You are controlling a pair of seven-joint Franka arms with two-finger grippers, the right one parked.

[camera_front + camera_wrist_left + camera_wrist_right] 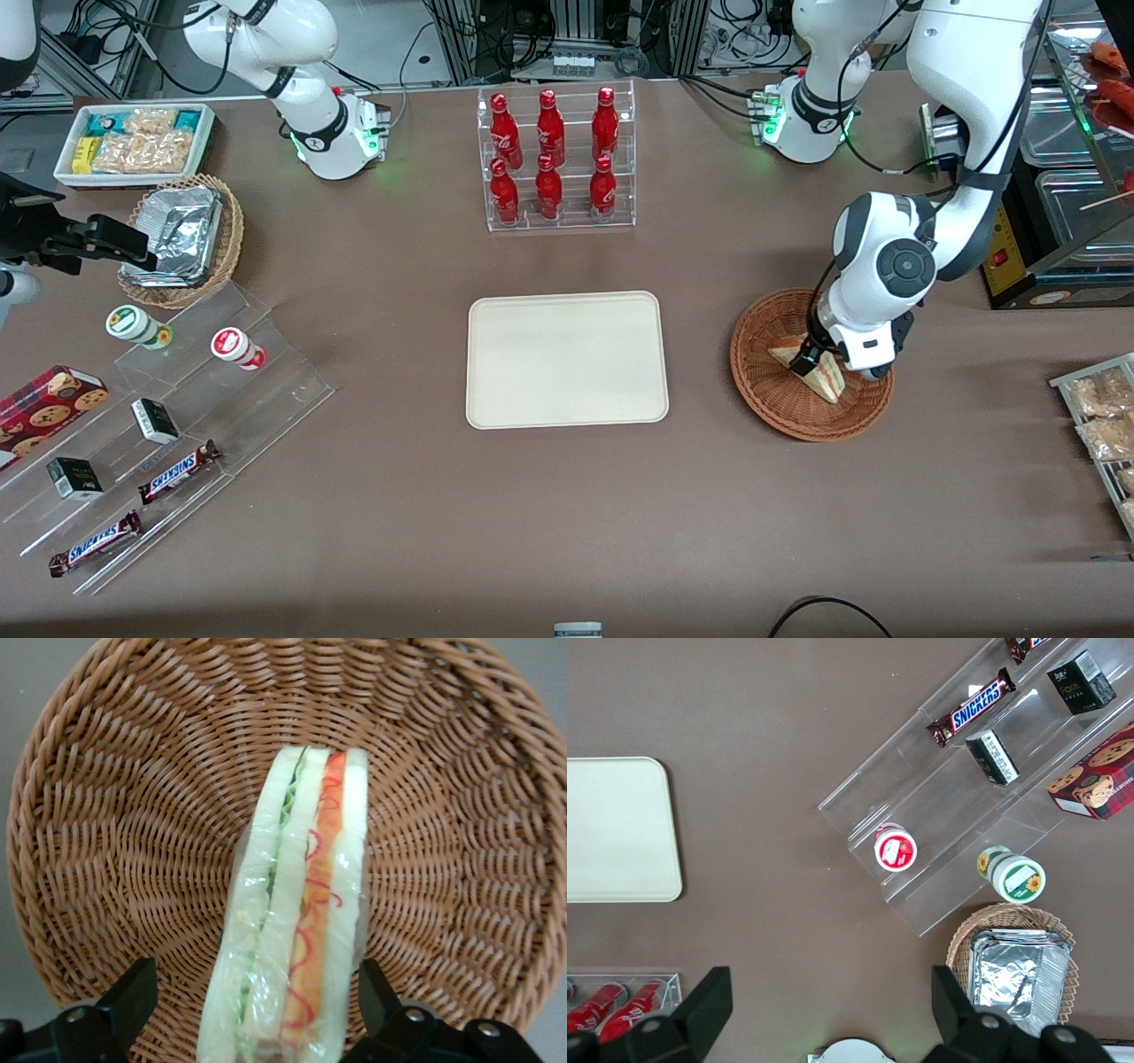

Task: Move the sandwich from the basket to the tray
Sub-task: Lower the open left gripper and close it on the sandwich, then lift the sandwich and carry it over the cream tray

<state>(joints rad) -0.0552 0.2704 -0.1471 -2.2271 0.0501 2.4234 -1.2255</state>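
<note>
The sandwich (829, 379) (301, 904), a plastic-wrapped wedge with green and red-orange filling, lies in the reddish-brown wicker basket (797, 418) (115, 815) toward the working arm's end of the table. My gripper (813, 361) (255, 973) is lowered into the basket and stands open. One finger is on each side of the sandwich: one close against the wrap, the other a small gap away. The cream tray (567, 359) (616, 828) lies bare at the table's middle, beside the basket toward the parked arm's end.
A clear rack of red bottles (558, 159) stands farther from the front camera than the tray. A stepped acrylic stand (177, 416) with snacks, a lighter basket of foil containers (182, 235) and a white snack tray (133, 142) sit toward the parked arm's end. Packets (1099, 416) lie in a rack well away from the wicker basket.
</note>
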